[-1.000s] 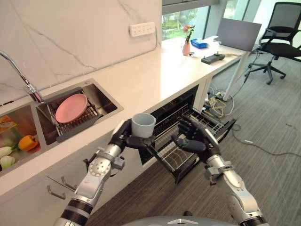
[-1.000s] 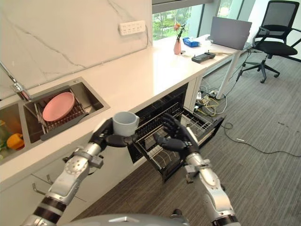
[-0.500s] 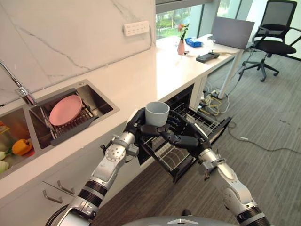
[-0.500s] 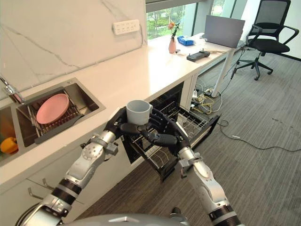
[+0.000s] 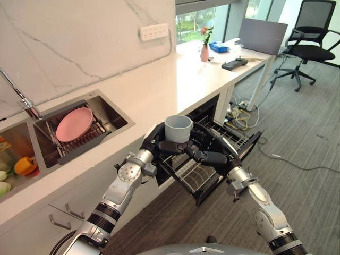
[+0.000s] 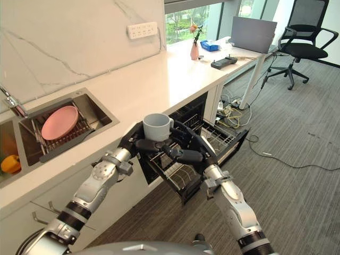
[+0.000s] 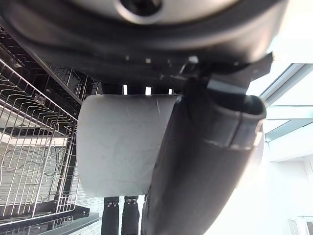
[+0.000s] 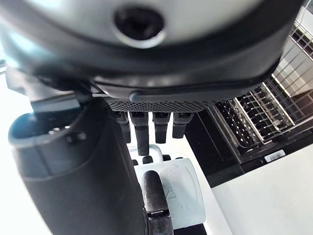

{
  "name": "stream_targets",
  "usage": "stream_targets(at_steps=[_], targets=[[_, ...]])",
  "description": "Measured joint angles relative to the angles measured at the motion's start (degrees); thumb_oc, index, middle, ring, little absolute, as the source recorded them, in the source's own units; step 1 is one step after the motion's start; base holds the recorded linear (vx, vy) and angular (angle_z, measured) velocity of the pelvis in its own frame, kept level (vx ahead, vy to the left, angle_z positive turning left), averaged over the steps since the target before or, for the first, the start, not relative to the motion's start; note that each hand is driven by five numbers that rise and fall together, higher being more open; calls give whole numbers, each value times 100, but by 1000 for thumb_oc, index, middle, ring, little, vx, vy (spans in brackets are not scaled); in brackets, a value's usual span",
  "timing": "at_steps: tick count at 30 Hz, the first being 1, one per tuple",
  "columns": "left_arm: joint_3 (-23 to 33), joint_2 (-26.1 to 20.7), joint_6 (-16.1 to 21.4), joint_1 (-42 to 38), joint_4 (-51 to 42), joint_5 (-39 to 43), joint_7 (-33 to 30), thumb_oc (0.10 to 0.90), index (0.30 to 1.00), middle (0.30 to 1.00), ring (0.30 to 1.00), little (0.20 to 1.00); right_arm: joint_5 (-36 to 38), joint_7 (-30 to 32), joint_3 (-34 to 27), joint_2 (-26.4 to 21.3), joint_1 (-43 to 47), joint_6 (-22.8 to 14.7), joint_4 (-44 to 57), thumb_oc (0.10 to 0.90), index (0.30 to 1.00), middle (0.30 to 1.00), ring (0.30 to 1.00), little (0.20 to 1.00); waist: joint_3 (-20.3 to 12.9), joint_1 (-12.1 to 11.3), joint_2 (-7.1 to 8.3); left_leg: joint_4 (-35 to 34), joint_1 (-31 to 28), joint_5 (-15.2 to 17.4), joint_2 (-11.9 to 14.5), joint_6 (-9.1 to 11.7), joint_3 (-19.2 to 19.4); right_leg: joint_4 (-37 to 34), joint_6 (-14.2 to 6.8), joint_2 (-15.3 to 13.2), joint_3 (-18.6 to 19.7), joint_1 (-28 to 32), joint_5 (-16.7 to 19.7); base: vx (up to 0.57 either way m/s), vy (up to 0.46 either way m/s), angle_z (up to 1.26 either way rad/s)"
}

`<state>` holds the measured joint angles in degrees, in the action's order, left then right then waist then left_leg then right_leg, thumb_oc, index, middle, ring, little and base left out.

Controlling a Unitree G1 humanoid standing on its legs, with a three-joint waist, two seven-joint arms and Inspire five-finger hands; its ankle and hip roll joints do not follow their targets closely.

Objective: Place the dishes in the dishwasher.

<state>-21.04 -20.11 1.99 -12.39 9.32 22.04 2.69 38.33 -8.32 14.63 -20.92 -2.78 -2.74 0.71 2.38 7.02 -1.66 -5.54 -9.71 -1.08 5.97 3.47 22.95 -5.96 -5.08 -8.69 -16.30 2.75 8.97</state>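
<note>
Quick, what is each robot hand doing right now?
Left hand: shut on the grey cup, held above the dishwasher rack.
Right hand: open, fingers reaching toward the cup.

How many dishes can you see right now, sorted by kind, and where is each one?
Cups: 1, a grey cup held upright in the left hand above the pulled-out dishwasher rack, with the right hand reaching to it.
Plates: 1, a pink plate leaning in the sink drainer.
Total: 2 dishes.
</note>
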Motion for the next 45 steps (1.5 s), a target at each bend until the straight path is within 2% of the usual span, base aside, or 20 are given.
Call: stream_targets(at_steps=[4,13,24,27,32,42,45], targets=[[-11,-34,-16,0,0,0,140,400,300,300,300,300,-1,134,-43,8,2,0,3,800,900,900,900,900,3,-9,-5,-3,0,0,1,0,-2,-1,0,-2,-2,2,0,0,0,0],[-72,-20,-15,1,-71,2,446,400,300,300,300,300,-8,577,-626,60,169,0,-8,800,900,900,900,900,21,-29,-32,-3,-1,1,0,-1,-14,0,1,0,-18,9,0,0,0,0],[-91,-7,-2,1,-70,-291,280,400,300,300,300,300,59,466,-509,40,206,-1,-16,800,900,900,900,900,22,-55,-33,-5,-3,1,-3,-2,-47,0,0,-6,-53,30,-1,-15,1,1],[-94,2,-4,1,-64,-225,336,400,300,300,300,300,442,72,-166,-155,206,87,-34,800,900,900,900,900,23,-58,-31,-5,0,0,-2,-2,-70,0,1,-6,-81,43,-2,-16,-8,3],[-89,-152,-6,0,-64,-116,458,400,300,300,300,300,696,-152,-87,-316,315,234,-36,800,900,900,900,900,26,-102,-23,-4,14,-6,-8,-9,-138,0,-11,-14,-141,71,-12,-9,-12,7],[-22,-301,-11,0,-64,94,617,400,300,300,300,300,709,-555,310,-934,868,516,-36,800,900,900,900,900,53,-228,25,-3,1,-7,-9,-10,-233,0,-30,-29,-239,151,-41,2,-10,5],[-40,-452,-20,0,-64,296,818,400,300,300,300,300,924,-743,466,-1256,1040,655,-37,800,900,900,900,900,63,-270,73,8,23,-9,-15,-12,-290,2,-25,-27,-290,162,-38,3,-14,8]])
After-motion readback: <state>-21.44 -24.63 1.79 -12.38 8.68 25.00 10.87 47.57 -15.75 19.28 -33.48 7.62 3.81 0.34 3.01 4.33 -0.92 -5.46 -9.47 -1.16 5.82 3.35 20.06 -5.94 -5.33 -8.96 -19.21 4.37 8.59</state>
